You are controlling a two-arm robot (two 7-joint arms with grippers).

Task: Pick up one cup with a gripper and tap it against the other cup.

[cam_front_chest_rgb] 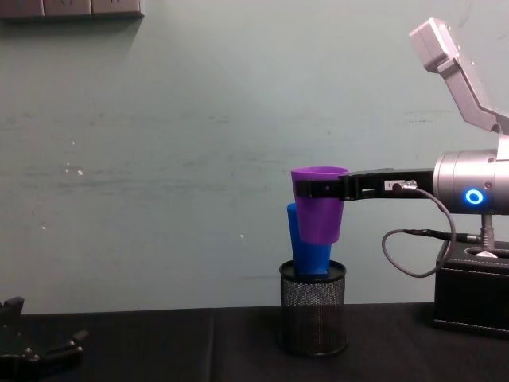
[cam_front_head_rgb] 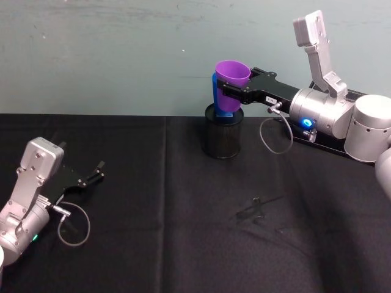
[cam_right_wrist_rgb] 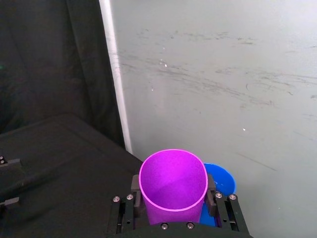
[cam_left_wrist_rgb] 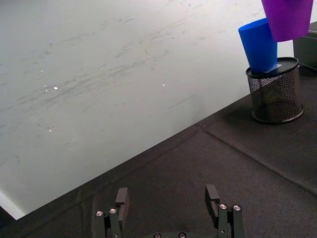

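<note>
Right tool (cam_front_head_rgb: pixel 229 93): I have it clamped on the purple cup (cam_front_head_rgb: pixel 232 72)
Blue cup (cam_front_head_rgb: pixel 219 97): at purple's 7 o'clock, upright on the mesh holder (cam_front_head_rgb: pixel 223 137), contact unclear
Left tool (cam_front_head_rgb: pixel 96 171): wide, parked at 8 o'clock

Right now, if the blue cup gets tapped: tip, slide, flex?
The blue cup looks like smooth plastic, probably light and easily nudged. It stands on top of the wider mesh holder, so a tap from the purple cup in the right gripper would likely rock it, not topple it.
</note>
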